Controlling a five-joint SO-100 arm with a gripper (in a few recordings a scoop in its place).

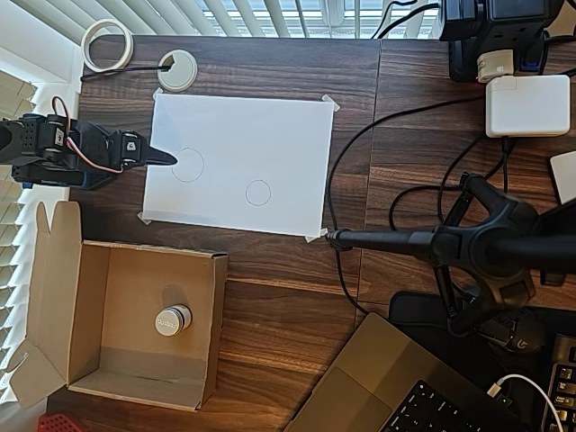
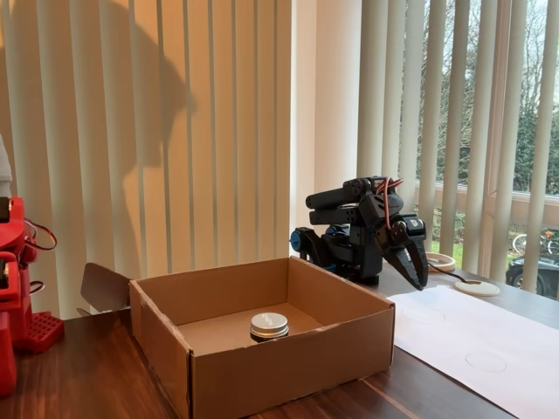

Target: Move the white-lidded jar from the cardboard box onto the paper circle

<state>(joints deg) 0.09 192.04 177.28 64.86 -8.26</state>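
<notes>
While the white-lidded jar sits in the cardboard box, it looks small, rigid, probably light. Grip its smooth round sides below the lid. The gripper hangs closed, holding nothing.

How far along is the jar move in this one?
Nothing looks done yet. The small round white-lidded jar sits on the floor of the brown cardboard box, untouched. The black gripper holds nothing; it hangs folded by the left edge of the white paper sheet in the overhead view, its tip at the larger circle. Left: reach in, grasp the jar, lift it out and set it on the smaller pencil-drawn circle.
</notes>
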